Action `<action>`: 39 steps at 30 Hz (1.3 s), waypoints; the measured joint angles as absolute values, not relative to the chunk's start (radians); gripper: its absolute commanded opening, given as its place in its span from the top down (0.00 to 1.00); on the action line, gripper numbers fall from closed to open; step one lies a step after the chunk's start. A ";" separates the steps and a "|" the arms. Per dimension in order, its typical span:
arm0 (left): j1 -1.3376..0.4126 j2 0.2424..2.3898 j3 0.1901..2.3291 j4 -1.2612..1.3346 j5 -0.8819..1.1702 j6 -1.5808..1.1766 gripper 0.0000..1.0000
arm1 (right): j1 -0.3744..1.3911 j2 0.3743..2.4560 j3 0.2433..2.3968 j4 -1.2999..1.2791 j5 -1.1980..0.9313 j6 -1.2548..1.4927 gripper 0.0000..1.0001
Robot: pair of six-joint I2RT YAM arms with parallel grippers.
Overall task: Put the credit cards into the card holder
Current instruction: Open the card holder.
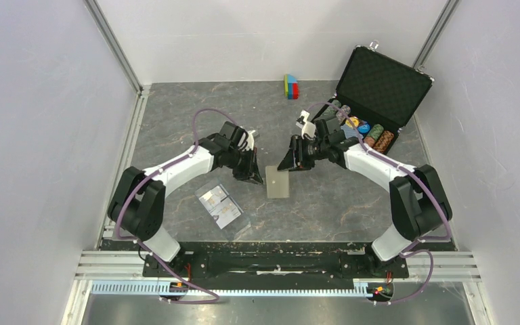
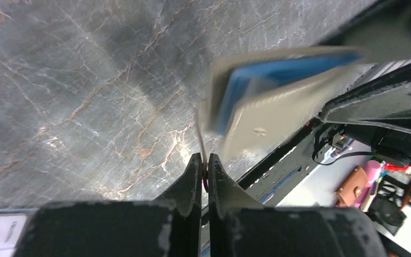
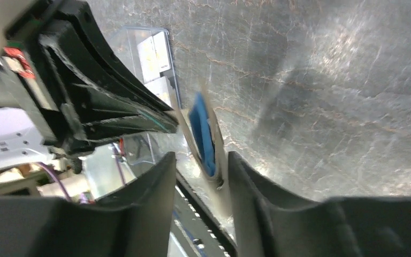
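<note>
The left claw pinches the card holder by its flap, right claw parted astride it, credit cards lying nearer the left one

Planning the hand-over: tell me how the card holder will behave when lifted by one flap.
The card holder probably flops open: its flaps gape, showing blue lining. It seems light, since the left claw pinches only a thin edge. It may swing; it looks blurred here.

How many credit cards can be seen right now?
2 credit cards, both inside the clear case left of the card holder: one at the case's far end, one at its near end. Others may hide beneath.
</note>
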State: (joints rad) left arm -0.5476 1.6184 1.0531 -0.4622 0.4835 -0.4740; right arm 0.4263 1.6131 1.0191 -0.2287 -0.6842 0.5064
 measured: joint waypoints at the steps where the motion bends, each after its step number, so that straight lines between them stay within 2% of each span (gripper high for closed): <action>1: -0.548 1.613 1.069 -0.482 0.471 -0.453 0.98 | 0.424 1.607 1.019 -0.230 -0.683 0.504 0.39; 3: -0.548 1.584 1.108 -0.518 0.451 -0.405 0.98 | 0.414 1.580 1.019 -0.234 -0.681 0.482 0.25; 5: -0.548 1.530 1.160 -0.552 0.447 -0.337 0.98 | 0.395 1.538 1.022 -0.234 -0.680 0.456 0.18; 11: -0.548 1.369 1.365 -0.606 0.463 -0.186 0.98 | 0.334 1.431 1.068 -0.171 -0.687 0.410 0.11; 16: -0.547 1.369 1.553 -0.670 0.528 -0.057 0.98 | 0.327 1.410 1.133 -0.105 -0.707 0.398 0.02; 23: -0.547 1.468 1.720 -0.826 0.568 0.057 0.98 | 0.328 1.388 1.174 -0.042 -0.754 0.379 0.02; 32: -0.547 1.485 1.752 -0.918 0.604 0.085 0.98 | 0.339 1.369 1.196 0.006 -0.844 0.348 0.02; 39: -0.547 1.488 1.761 -0.931 0.607 0.067 0.98 | 0.426 1.369 1.197 -0.017 -0.880 0.294 0.02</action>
State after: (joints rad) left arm -0.5468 1.4879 1.7611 -0.9314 0.6075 0.0666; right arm 0.4263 1.3693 1.1973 -0.0174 -0.8803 0.2943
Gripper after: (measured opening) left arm 0.049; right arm 0.979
